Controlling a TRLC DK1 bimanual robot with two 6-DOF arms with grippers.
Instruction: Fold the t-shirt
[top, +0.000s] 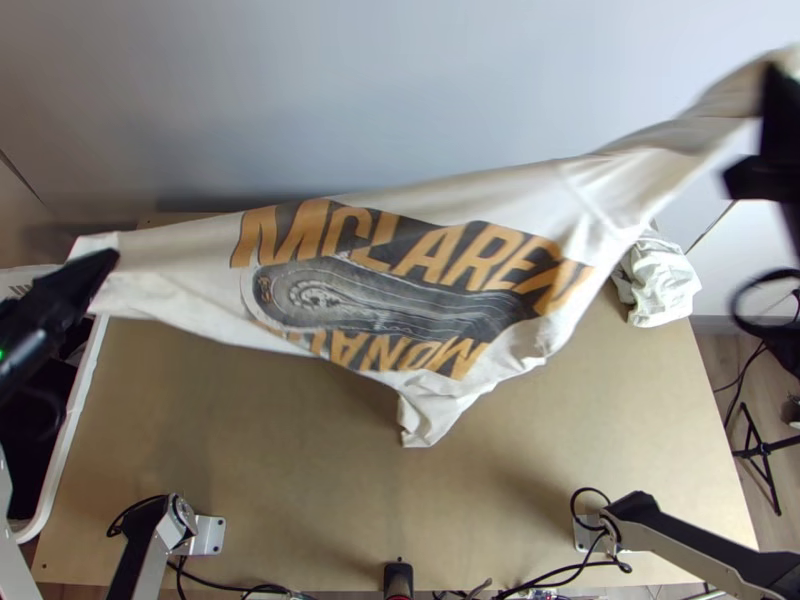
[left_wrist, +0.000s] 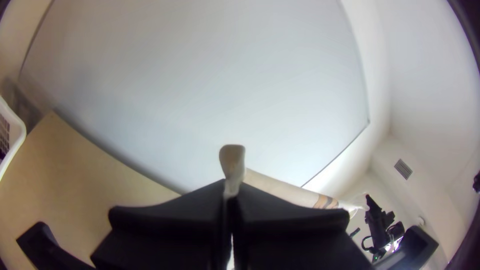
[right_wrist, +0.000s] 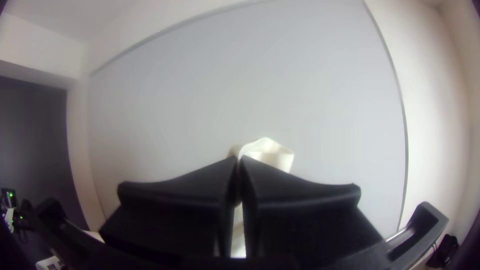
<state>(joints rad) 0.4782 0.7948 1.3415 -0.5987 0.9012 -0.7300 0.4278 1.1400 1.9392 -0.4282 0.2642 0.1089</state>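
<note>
Above the far half of the table: the t-shirt hangs in the air, pulled into a slanting band, with its print facing the near side.
Left gripper: over the table's left edge, near the far corner; its fingers are closed upon one end of the cloth.
Right gripper: beyond the far right corner, also closed, with the other end pinched at its tips.
Loose flap: it droops toward the near edge, rather bunched.
Step in hand: to my eye, opening the shirt out before laying it down; no fold is made.
Pull: should be firm but gentle, as both pinches look small and could slip.
Height: I would bring the right end level with the left, then lower both together.
Laying down: best to let the flap touch first near the front edge, so it spreads without a crease.
Crumpled white bundle: by the far right corner; the cloth should pass clear of it.
</note>
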